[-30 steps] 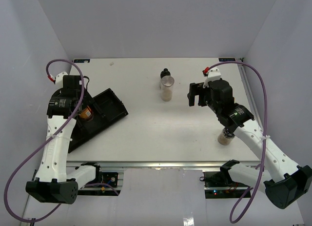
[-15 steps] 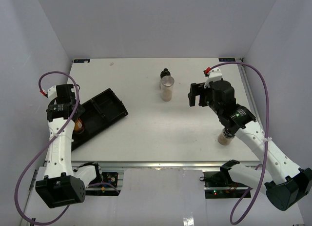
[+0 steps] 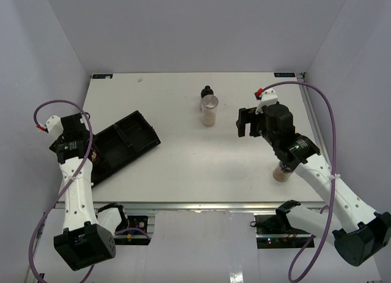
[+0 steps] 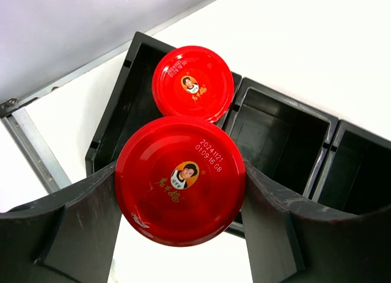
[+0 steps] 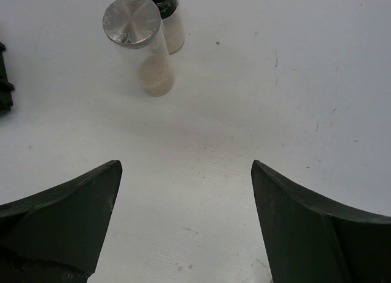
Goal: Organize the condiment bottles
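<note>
The left arm bends over the table's left edge, its left gripper pinching a red-capped clear spice jar above the flat black compartmented tray, where a second red-capped jar stands. The right gripper hovers spread wide. At far centre stand one silver-capped jar and one black-capped jar, and at near right one tan-filled jar.

Left arm and right arm are white with black joints, looping purple cables, black left pincer and right pincer.
</note>
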Controlling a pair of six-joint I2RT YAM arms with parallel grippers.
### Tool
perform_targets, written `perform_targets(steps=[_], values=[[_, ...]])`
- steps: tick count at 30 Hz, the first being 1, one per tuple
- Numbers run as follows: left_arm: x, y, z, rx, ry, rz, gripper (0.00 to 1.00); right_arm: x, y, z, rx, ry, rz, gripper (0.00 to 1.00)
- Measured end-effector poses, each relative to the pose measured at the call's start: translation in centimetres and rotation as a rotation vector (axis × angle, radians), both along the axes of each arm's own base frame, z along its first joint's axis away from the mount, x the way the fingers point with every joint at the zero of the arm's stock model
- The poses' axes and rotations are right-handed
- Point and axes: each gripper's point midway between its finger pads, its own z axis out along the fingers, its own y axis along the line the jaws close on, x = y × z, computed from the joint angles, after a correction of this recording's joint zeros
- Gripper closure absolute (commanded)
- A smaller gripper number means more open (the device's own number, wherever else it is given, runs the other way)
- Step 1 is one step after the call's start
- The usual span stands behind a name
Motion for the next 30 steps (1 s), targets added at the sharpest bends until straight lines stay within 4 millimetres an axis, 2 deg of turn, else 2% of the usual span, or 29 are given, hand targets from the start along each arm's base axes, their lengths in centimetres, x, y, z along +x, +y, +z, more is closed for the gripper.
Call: perform_targets(steps=[18, 30], values=[[-0.2, -0.1, -0.2, 0.001, -0.056, 0.007, 1.00, 0.0, 0.5, -1.3, 0.000, 0.038, 0.016, 0.07], [-0.3, -0.1, -0.2, 0.007, -0.066, 0.007, 1.00, -0.1, 0.6, -1.3, 0.009, 0.044, 0.016, 0.07]])
